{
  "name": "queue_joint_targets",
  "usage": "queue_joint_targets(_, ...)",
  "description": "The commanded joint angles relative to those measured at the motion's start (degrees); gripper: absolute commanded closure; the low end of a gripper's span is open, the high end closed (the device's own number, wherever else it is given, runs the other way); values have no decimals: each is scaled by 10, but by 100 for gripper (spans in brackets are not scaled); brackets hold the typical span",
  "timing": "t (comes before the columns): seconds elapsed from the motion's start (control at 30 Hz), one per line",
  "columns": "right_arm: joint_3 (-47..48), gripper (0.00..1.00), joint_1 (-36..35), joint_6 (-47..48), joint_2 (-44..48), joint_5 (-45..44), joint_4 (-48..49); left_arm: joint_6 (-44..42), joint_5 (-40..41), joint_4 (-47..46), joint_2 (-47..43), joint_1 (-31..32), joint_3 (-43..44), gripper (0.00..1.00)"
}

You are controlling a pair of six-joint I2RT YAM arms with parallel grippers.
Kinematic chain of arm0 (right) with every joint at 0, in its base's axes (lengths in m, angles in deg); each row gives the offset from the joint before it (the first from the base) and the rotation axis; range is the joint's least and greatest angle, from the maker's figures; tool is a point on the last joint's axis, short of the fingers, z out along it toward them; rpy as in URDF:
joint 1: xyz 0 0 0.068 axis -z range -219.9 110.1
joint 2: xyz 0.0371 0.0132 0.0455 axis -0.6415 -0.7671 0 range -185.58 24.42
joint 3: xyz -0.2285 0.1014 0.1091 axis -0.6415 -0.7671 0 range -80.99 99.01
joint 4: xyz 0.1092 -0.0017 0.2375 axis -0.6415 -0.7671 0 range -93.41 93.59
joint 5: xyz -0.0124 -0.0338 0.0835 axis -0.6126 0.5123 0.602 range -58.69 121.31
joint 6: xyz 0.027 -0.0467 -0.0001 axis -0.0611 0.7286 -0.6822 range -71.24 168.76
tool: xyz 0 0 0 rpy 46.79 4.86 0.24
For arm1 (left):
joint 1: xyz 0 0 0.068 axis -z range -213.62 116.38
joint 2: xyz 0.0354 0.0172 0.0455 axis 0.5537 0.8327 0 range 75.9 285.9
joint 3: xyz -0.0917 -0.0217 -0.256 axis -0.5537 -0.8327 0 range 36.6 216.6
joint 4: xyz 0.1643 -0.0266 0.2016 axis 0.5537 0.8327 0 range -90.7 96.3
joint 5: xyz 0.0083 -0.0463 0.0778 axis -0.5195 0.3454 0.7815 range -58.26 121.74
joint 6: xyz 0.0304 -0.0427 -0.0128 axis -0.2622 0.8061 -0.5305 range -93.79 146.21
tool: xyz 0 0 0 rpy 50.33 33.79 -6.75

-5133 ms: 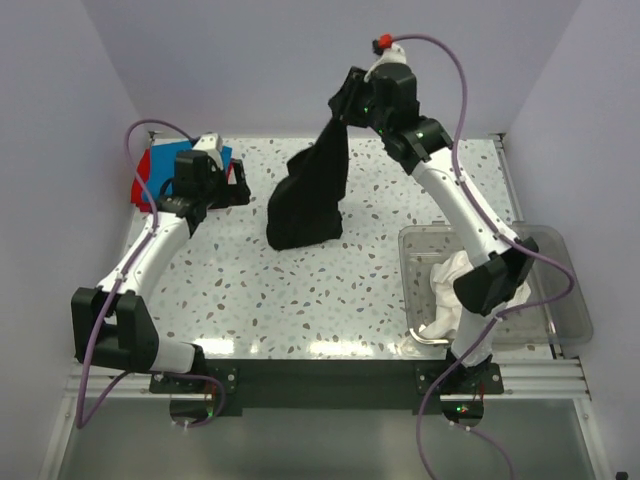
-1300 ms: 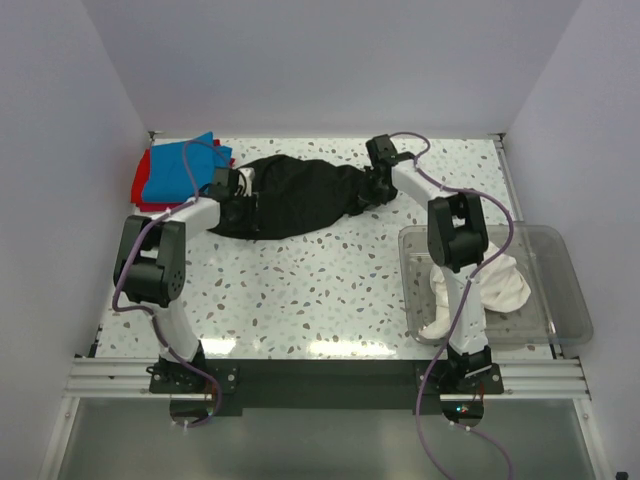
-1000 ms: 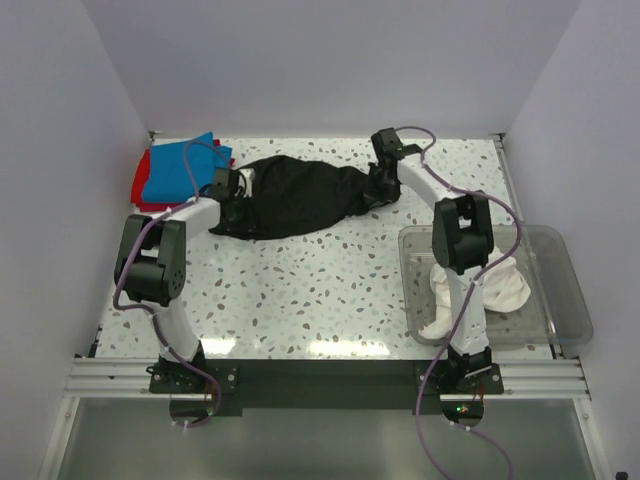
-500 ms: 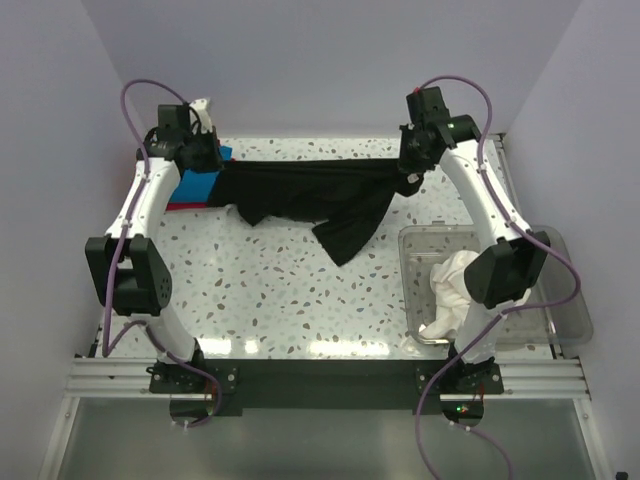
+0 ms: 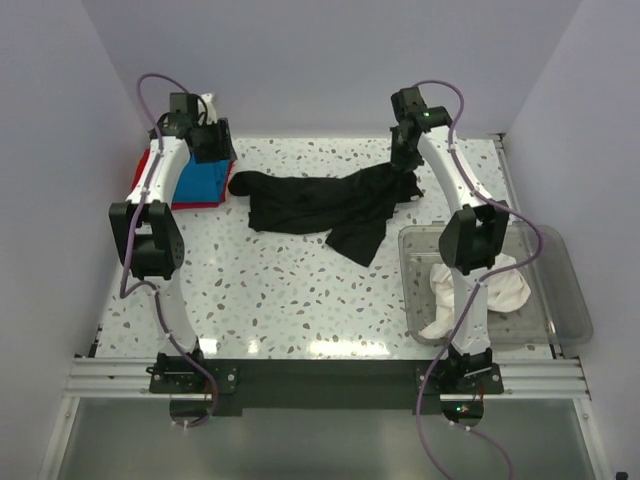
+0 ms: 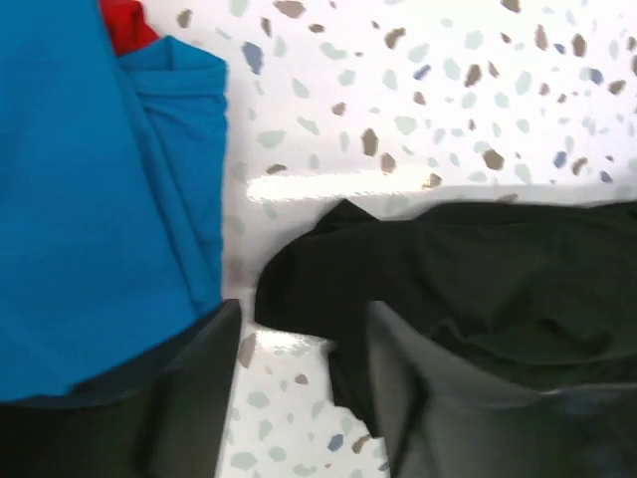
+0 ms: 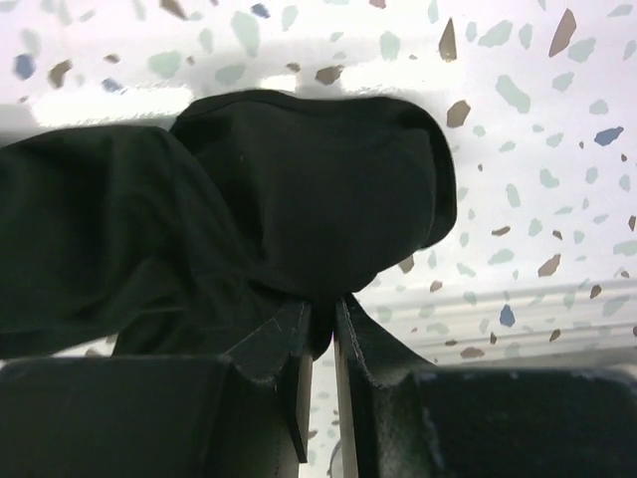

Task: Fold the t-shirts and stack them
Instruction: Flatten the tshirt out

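The black t-shirt (image 5: 310, 195) lies stretched out left to right across the back of the table, with one part trailing toward the front. My right gripper (image 5: 405, 160) is shut on its right end; in the right wrist view the jaws (image 7: 320, 317) pinch a fold of the black cloth (image 7: 299, 189). My left gripper (image 5: 210, 142) is open and empty over the shirt's left end (image 6: 478, 269), with the table showing between its fingers (image 6: 199, 398). The folded blue t-shirt (image 5: 200, 180) lies on the red one (image 5: 140, 172) at the back left; both also show in the left wrist view, blue (image 6: 90, 199) and red (image 6: 124, 20).
A clear plastic bin (image 5: 565, 310) stands at the front right with crumpled white t-shirts (image 5: 485, 285) in it. Walls close the table in at the left, back and right.
Half a second ago both grippers held the black shirt stretched in the air. Now my left gripper has let go and the shirt lies on the table; my right gripper still holds its end.
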Motion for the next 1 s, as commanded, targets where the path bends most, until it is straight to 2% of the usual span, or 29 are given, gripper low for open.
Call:
queue_joint_targets(0.0, 67, 84, 20, 9, -36, -31, -29, 22, 29, -45, -2, -16, 48, 35)
queue_joint_targets(0.07, 71, 83, 22, 1, -49, -25, -31, 19, 43, -71, -32, -6, 12, 25)
queue_joint_targets(0.17, 25, 83, 22, -10, -33, -10, -14, 7, 35, -131, -102, 27, -114, 23)
queue_joint_targets(0.2, 10, 83, 23, -14, -27, -5, -5, 9, 26, -144, -116, 35, -149, 23)
queue_joint_targets(0.27, -44, 83, 23, -20, -7, 6, 24, 36, -5, -183, -154, 63, -279, 27)
queue_joint_targets(0.4, -57, 83, 23, -24, 1, 12, 26, 66, -27, -215, -162, 99, -374, 32)
queue_joint_targets(0.5, -69, 83, 23, -24, 7, 20, 27, 82, 2, -226, -161, 139, -406, 32)
queue_joint_targets(0.67, -98, 83, 23, -34, 24, 39, 48, 98, 66, -239, -152, 140, -420, 32)
queue_joint_targets(0.97, -136, 83, 23, -36, 38, 49, 61, 88, 79, -247, -119, 140, -401, 34)
